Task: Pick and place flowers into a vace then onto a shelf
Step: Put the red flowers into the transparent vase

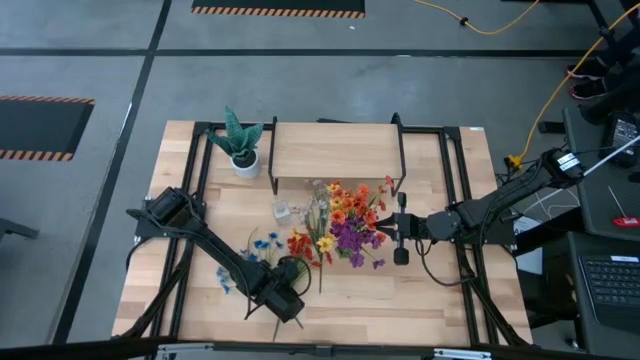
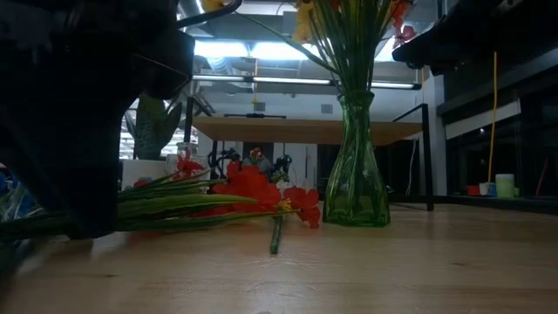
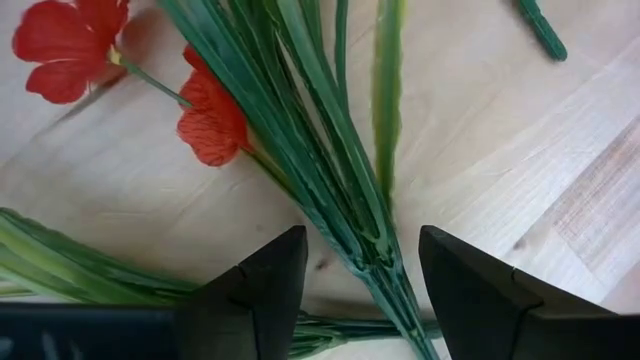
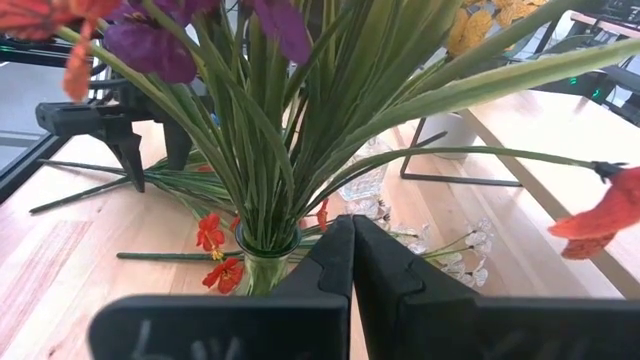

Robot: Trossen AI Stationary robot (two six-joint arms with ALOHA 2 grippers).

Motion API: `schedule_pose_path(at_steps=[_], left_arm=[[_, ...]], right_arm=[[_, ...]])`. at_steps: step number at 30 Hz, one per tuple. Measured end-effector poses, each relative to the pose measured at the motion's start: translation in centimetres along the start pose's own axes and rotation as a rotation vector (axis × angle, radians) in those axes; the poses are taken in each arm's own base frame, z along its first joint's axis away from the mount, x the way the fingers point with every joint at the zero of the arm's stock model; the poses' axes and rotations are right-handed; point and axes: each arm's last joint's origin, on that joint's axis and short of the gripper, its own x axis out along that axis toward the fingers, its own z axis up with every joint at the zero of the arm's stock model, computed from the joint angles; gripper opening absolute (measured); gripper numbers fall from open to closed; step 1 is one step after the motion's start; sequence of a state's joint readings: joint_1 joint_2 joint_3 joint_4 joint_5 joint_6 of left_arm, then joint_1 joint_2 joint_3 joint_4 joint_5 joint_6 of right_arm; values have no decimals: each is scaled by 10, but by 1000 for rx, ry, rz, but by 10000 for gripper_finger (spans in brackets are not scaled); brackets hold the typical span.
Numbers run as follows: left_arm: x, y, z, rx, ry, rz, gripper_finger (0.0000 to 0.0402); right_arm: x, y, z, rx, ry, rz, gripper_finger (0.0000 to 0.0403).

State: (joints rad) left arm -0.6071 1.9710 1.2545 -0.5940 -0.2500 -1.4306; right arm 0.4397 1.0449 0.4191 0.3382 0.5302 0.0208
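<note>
A pale wooden surface (image 1: 440,290) carries the shelf (image 1: 335,150) along its far edge, nothing on its board yet. Near the centre, a glass vase (image 2: 356,174) already holds many flowers (image 1: 345,225); the right claw (image 1: 400,228), fingers shut and empty, waits just beside it. Toward the near edge, the left claw (image 3: 355,290) hangs open astride a red-bloomed stem (image 3: 300,140) lying flat, so more picking seems left.

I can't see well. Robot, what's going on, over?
Left gripper open, straddling red flower stem. Right gripper shut, beside vase. Shelf bare.
</note>
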Motion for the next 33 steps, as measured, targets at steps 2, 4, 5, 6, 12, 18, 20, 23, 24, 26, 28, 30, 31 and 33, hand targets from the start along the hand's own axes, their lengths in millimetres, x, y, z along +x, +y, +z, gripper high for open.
schedule_pose_path(at_steps=[2, 4, 5, 6, 12, 18, 20, 23, 24, 26, 28, 30, 31, 33], left_arm=[[0, 0, 0, -8, -7, 1, 191], [0, 0, 0, -16, -8, 0, 191], [0, 0, 0, -24, -9, 0, 191], [0, 0, 0, -26, -9, 0, 191], [0, 0, 1, -85, -35, 3, 191], [1, 1, 1, -94, -38, 5, 188], [1, 1, 1, -93, -38, 7, 179], [1, 2, 1, -85, -36, 14, 153], [1, 2, 1, -86, -34, 17, 141], [1, 3, 1, -97, -32, 25, 116], [1, 4, 1, -108, -34, 31, 88], [1, 4, 1, -116, -33, 36, 60], [1, 4, 1, -117, -33, 36, 46], [1, 4, 1, -116, -34, 32, 20]], right_arm=[[0, 0, 0, 0, 0, 0, 10], [0, 0, 0, 0, 0, 0, 10], [0, 0, 0, 1, 0, 0, 10], [0, 0, 0, 0, 0, 0, 10], [0, 0, 0, 1, 0, 0, 10], [0, 0, 0, 1, 0, 0, 10], [0, 0, 0, 1, 0, 0, 10], [0, 0, 0, 1, 0, 1, 10], [0, 0, 0, 1, 0, 1, 10], [0, 0, 0, 1, 0, 1, 10], [0, 0, 0, 1, 0, 1, 10], [0, 0, 0, 4, 0, 2, 10], [0, 0, 0, 6, 0, 2, 10], [0, 0, 0, 11, 0, 2, 10]])
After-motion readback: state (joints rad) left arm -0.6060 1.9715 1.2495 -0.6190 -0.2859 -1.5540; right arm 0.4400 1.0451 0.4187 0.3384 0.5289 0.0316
